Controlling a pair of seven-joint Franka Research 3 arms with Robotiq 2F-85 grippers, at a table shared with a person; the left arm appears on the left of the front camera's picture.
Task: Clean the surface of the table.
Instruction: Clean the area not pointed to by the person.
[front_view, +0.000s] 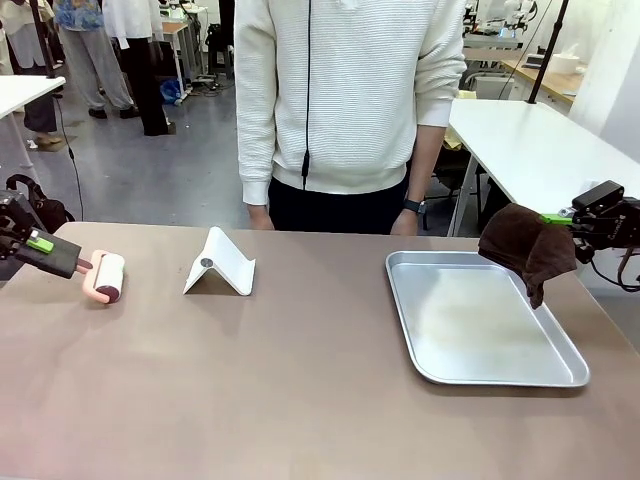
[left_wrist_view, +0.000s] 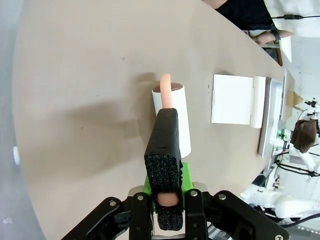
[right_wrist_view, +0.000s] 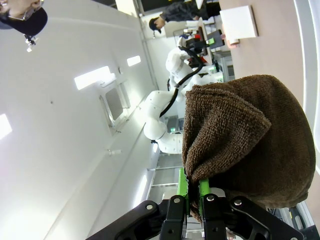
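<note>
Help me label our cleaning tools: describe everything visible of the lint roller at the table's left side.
The lint roller has a white, paper-like roll with a dark maroon end, and a salmon-pink, plastic-looking handle curving round that end. The grip is bare, and the left gripper has its black foam-padded jaws shut on it. The roll sits low over the brown table near its left edge, apart from a white folded stand; whether it touches the tabletop I cannot tell.
</note>
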